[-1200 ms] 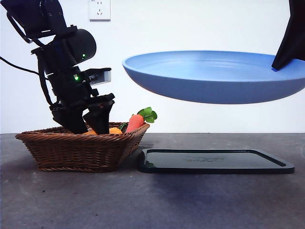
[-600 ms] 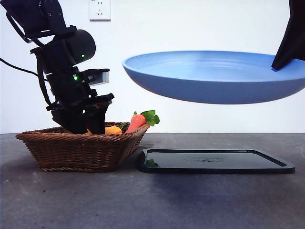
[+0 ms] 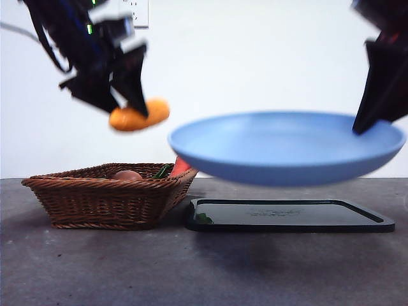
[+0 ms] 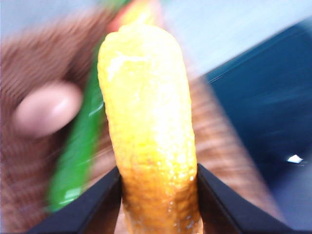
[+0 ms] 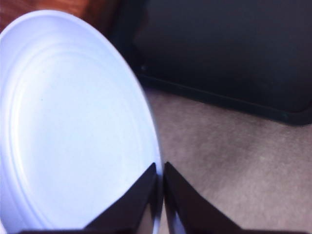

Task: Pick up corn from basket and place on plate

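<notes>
1. Corn is up in the air at the upper left of the front view, clear above the basket, clamped between the jaws of the left gripper. The left wrist view shows the cob pinched near one end, most of its length sticking out past the jaws.

2. Over on the right, the right gripper has its jaws pinched tight on the rim of the blue plate, holding it level in mid-air above the black tray. The right wrist view confirms it: jaws closed over the plate's edge.

3. Down in the basket, a pinkish round thing and a carrot sit untouched.

4. Step in hand, as I read it: carry the corn across to the plate. The plate's near rim is just beside and below the cob, so the gap is small.

5. To do it well: keep the squeeze firm, since an end-held cob could pivot. Bring it over the plate's middle, lower it close to the surface, then release, so a long cob doesn't roll off the shallow rim. The plate wants holding steady and level meanwhile.
</notes>
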